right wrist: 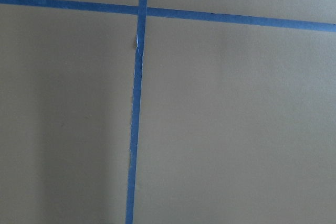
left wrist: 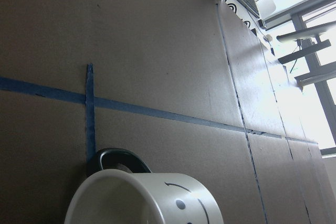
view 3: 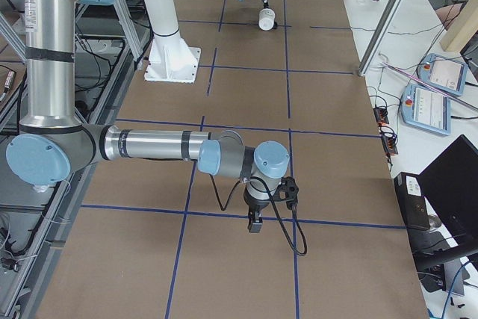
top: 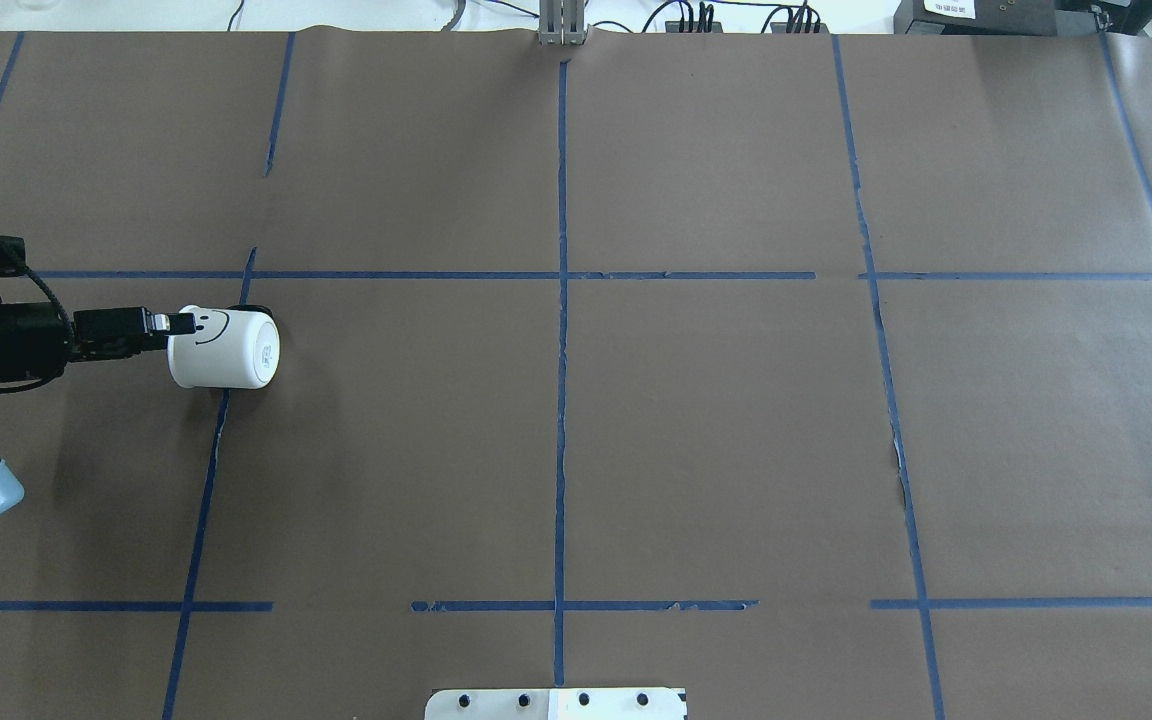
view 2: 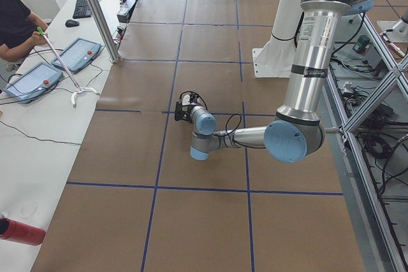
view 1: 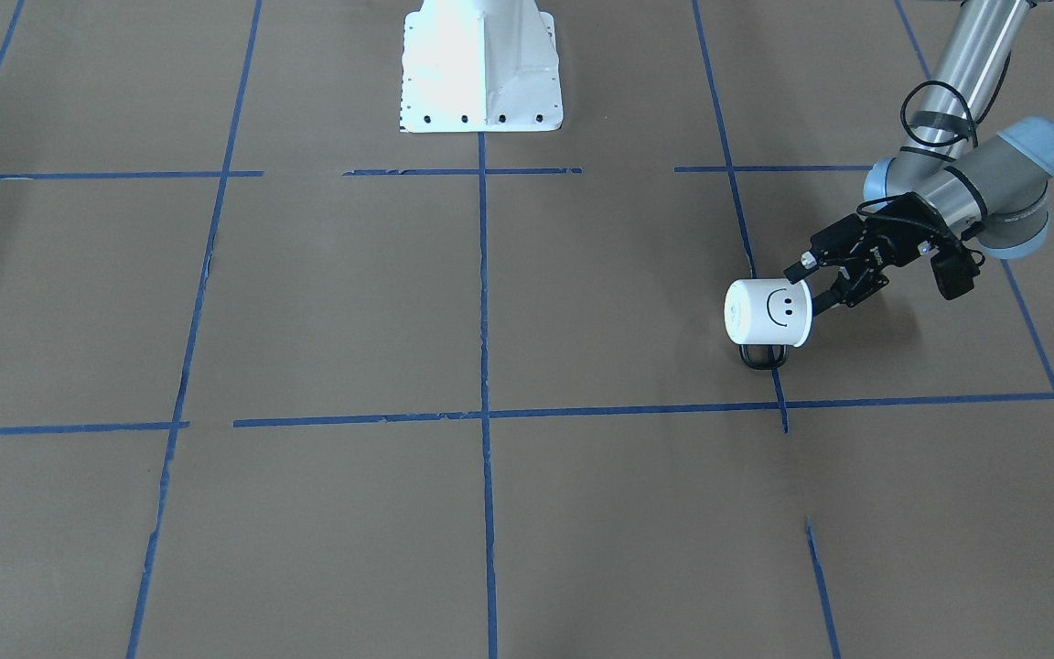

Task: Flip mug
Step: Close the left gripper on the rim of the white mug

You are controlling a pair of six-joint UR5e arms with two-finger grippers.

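The white mug (view 1: 768, 313) with a black smiley face is tipped on its side, its flat base towards the table's middle and its black handle (view 1: 762, 357) down by the brown paper. My left gripper (view 1: 808, 289) is open at the mug's rim from the open end. From overhead the mug (top: 226, 348) sits at the far left, with the left gripper (top: 180, 328) beside it. The left wrist view shows the mug (left wrist: 142, 199) close below the camera. My right gripper (view 3: 255, 222) hangs low over the table in the exterior right view only; I cannot tell its state.
The table is covered in brown paper with blue tape lines (top: 562, 300). The white robot base (view 1: 481, 69) stands at the middle of the robot's side. An operator's desk with teach pendants (view 2: 38, 78) runs along the far side.
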